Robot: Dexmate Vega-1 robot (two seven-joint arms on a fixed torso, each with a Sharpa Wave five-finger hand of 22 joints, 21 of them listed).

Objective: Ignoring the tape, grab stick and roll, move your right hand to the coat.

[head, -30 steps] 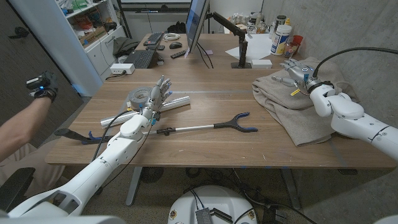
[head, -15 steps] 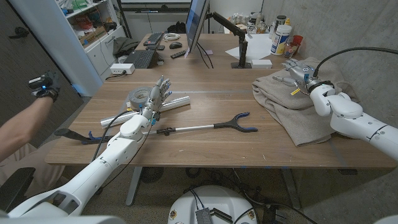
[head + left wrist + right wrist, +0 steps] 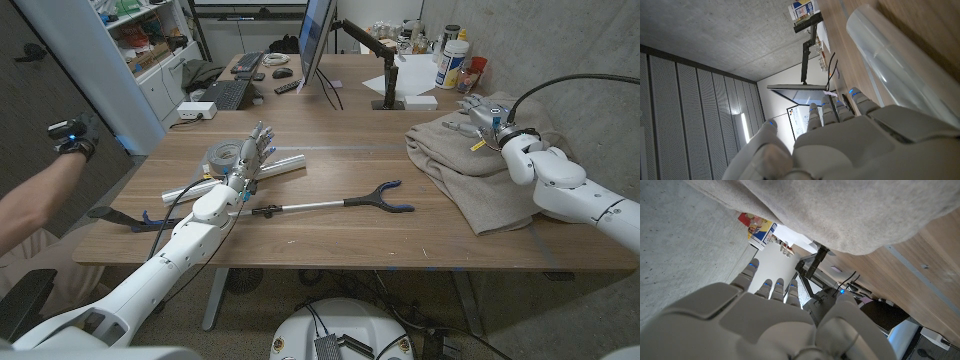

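Two hazards stand out at this moment.

Head view: the right hand (image 3: 487, 116) hovers over the coat (image 3: 478, 165), at the heap's 1 o'clock edge, fingers spread and holding nothing. The coat lies crumpled at the worktop's (image 3: 330, 235) 3 o'clock side. Hazard one: a descent from here could snag a fingertip in a fold and drag the cloth toward the bottles (image 3: 455, 62) at 12 o'clock of it. The left hand (image 3: 251, 157) stands at 9 o'clock, fingers apart, over the roll (image 3: 275, 163), with the tape (image 3: 221, 155) just beside it at the hand's 9 o'clock. The stick (image 3: 330, 204), a long grabber, lies across the middle, toward 6 o'clock of the left hand. Hazard two: the left hand sits between tape and roll, so any sideways drift could nudge the tape, which the task says to ignore, or set the roll rolling.

Left wrist view: the roll (image 3: 895, 62) lies close alongside the left hand (image 3: 855, 140); contact cannot be determined. Fingers are extended, nothing between them.

Right wrist view: the coat (image 3: 850, 210) hangs close ahead of the right hand's (image 3: 765, 325) fingers; touching or apart cannot be determined. Judged: the reach looks nearly complete.
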